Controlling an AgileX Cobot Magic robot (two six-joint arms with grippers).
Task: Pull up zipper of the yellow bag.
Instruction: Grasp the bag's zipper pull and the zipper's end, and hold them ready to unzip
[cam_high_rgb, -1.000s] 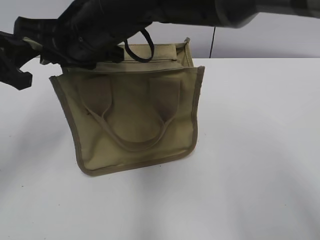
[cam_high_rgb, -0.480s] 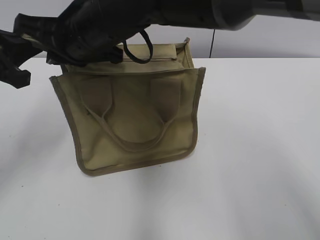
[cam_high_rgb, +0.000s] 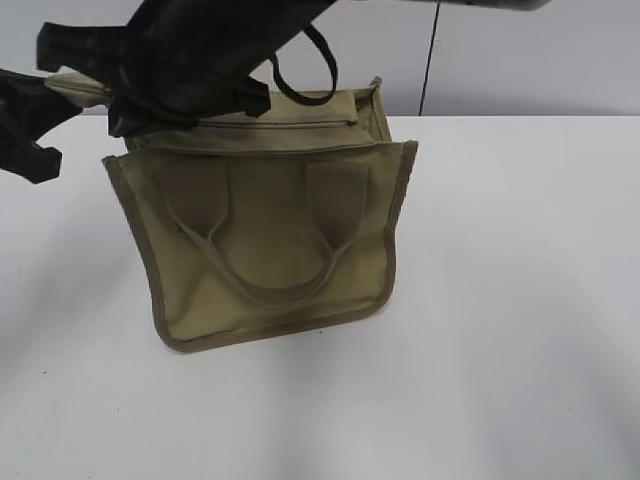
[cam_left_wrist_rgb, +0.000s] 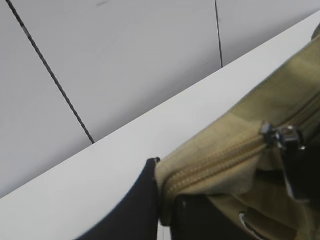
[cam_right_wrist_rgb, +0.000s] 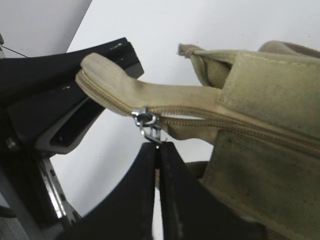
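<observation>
Near on the white table (cam_high_rgb: 500, 350) stands the yellow bag (cam_high_rgb: 270, 240), farther back along its top the zipper (cam_high_rgb: 280, 124) running left-right, slider by the left end pinched in the right gripper (cam_right_wrist_rgb: 159, 146), end tab clenched by the left gripper (cam_left_wrist_rgb: 165, 205).

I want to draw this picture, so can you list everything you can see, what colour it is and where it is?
bag: one, khaki yellow, standing on the table, middle-left
handle: one, khaki, looped on the bag's front
zipper: one, khaki, along the bag's top
pull: one, silvery, near the zipper's end
table: one, white, under the bag
wall: grey-white panels with dark seams, behind the table
left gripper: one, black, jaws shut on the bag's end tab
right gripper: one, black, jaws shut just below the pull
</observation>
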